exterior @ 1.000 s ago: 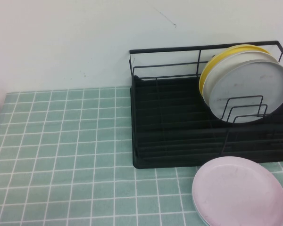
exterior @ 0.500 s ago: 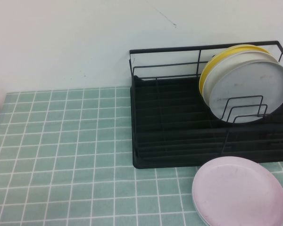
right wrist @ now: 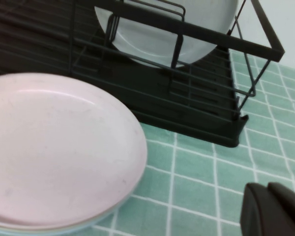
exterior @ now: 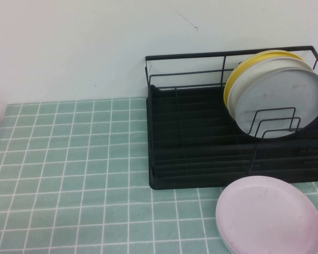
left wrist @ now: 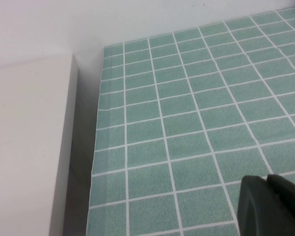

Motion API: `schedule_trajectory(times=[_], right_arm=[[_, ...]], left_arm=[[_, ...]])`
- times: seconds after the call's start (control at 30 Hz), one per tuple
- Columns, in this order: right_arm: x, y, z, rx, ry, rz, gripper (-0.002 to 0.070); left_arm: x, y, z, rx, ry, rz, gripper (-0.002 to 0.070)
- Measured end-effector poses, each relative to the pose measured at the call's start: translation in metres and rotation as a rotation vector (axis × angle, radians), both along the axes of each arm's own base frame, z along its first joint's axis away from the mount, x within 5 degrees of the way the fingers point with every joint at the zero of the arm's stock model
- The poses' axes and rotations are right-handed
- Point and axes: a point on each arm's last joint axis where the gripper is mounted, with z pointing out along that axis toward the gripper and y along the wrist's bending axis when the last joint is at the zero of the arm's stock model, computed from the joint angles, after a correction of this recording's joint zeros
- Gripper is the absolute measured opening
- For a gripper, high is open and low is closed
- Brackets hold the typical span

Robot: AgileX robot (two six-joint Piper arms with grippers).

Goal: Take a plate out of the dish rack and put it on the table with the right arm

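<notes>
- plate (exterior: 281, 98): light grey, faint dark scuffs, standing on edge in the right part of the dish rack (exterior: 201, 153), leaning back, front-most of the upright stack
- same plate (right wrist: 162, 34) in the right wrist view, behind the rack's front rail and wire loops, lower part visible only
- wire loops (exterior: 273, 124) cross in front of the plate's lower half; plate sits in the slots behind them
- white plate (exterior: 238, 84) directly behind the grey one, only its edge showing; yellow plate (exterior: 229, 84) behind that, rim showing along the left and top
- dish rack: black wire, ribbed tray base, rectangular rail; stands on the table (exterior: 69, 174) at back right, against the wall (exterior: 69, 47); left half of rack holds nothing
- pink plate (exterior: 269, 216) lies flat on the table just in front of the rack's front right corner; a pale bluish rim peeks out beneath it, so it is stacked on another dish
- right gripper (right wrist: 274, 209): only a black blocky bit shows in its wrist view, above the tiles near the rack's front corner and beside the pink plate (right wrist: 54, 147); holding nothing visible; the fingers are shut
- left gripper (left wrist: 271, 206): black part at the edge of its wrist view, over bare tiles near the table's edge; it is shut
- neither arm appears in the high view
- pale beige surface (left wrist: 24, 147) next to the table edge in the left wrist view
</notes>
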Motion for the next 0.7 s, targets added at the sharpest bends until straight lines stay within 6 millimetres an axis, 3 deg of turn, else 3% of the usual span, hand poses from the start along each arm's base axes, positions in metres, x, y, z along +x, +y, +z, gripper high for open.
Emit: schedule_trajectory(times=[0.13,0.47,0.7], right_arm=[[0.000,0.004,0.002,0.106,-0.007,0.006,-0.0001],[0.004,0.008,0.021,0.671,-0.156,-0.050,-0.0001],[0.004,0.007,0.024,0.755,-0.181,-0.069,-0.0001]], left_arm=[[0.000,0.000,0.000,0.000,0.000,0.000,-0.0003],[0.000,0.000,0.000,0.000,0.000,0.000,-0.0003],[0.000,0.000,0.000,0.000,0.000,0.000,-0.0003]])
